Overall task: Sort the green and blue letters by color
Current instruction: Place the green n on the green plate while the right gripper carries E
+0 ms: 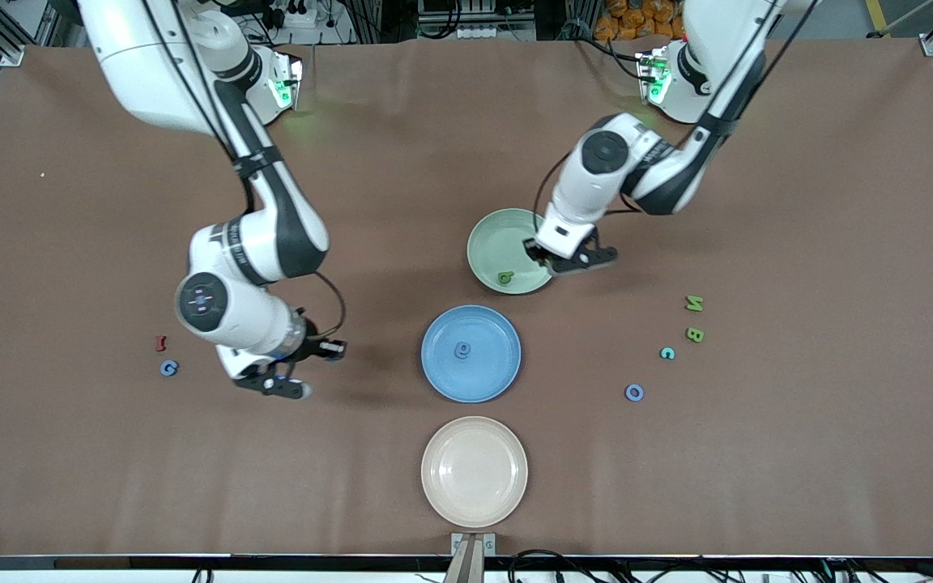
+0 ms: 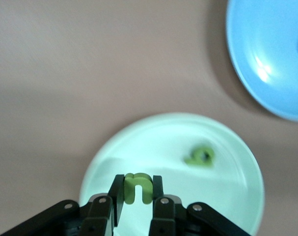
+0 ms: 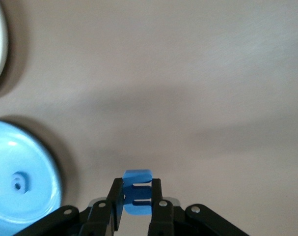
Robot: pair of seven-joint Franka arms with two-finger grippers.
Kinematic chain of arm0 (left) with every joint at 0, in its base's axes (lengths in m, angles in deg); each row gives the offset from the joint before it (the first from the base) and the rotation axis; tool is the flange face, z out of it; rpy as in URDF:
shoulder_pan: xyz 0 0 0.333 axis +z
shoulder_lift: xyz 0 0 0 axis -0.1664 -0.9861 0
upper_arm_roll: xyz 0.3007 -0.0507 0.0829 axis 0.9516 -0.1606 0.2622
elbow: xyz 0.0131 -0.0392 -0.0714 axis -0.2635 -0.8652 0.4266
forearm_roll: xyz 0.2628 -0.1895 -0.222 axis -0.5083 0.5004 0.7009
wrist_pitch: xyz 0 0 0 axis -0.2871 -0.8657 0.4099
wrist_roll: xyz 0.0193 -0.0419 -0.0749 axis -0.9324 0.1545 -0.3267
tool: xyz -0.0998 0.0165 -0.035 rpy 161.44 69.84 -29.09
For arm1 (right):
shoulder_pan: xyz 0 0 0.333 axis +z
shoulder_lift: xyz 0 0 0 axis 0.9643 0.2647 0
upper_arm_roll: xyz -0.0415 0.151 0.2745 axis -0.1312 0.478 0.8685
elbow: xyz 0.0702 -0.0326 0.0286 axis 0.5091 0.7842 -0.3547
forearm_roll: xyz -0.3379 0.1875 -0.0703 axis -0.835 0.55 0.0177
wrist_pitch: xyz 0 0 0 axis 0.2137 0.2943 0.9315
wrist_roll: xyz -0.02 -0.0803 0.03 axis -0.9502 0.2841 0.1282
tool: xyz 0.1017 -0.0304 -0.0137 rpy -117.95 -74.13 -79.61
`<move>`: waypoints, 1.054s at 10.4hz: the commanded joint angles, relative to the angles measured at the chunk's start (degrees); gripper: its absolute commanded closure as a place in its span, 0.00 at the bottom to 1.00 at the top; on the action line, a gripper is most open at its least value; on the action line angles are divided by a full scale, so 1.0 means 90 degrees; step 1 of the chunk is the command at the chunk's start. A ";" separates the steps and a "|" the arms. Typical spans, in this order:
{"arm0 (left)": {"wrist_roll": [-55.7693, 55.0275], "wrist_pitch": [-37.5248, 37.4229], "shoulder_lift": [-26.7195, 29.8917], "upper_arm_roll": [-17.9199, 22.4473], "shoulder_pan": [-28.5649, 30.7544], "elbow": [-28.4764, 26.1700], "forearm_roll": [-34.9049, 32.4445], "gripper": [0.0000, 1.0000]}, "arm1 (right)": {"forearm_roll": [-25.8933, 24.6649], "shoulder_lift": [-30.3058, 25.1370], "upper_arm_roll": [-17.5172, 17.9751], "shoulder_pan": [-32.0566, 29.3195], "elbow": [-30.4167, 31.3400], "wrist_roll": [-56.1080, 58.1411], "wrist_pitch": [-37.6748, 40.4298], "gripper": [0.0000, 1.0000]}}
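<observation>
My left gripper (image 1: 539, 255) is shut on a lime green letter (image 2: 137, 188) and holds it over the edge of the pale green plate (image 1: 495, 231), where another green letter (image 1: 505, 278) lies. My right gripper (image 1: 284, 387) is shut on a blue letter (image 3: 137, 191) above bare table, toward the right arm's end from the blue plate (image 1: 491, 372). That plate holds one blue letter (image 1: 462, 350). Loose on the table toward the left arm's end are two green letters (image 1: 694, 304) (image 1: 695, 334) and a blue O (image 1: 634, 393). A blue G (image 1: 168, 368) lies toward the right arm's end.
A cream plate (image 1: 475, 471) stands nearest the front camera, in line with the blue plate. A teal letter (image 1: 667, 353) lies among the loose letters at the left arm's end. A red letter (image 1: 161, 343) lies beside the blue G.
</observation>
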 commanded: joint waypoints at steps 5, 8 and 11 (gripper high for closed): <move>-0.1149 -0.0068 -0.0014 0.0072 -0.0698 0.0297 0.0000 0.20 | 0.0118 0.0323 0.0095 0.0886 -0.0720 -0.0823 -0.0479 0.94; -0.1287 -0.0165 0.0015 0.0140 -0.0611 0.0338 0.0000 0.00 | 0.0108 0.0430 0.0125 0.1208 -0.0730 -0.1059 -0.1202 0.94; -0.1200 -0.0204 -0.0034 0.0140 0.0265 0.0775 -0.0058 0.00 | 0.0099 0.0508 0.0125 0.1471 -0.0739 -0.1088 -0.1701 0.94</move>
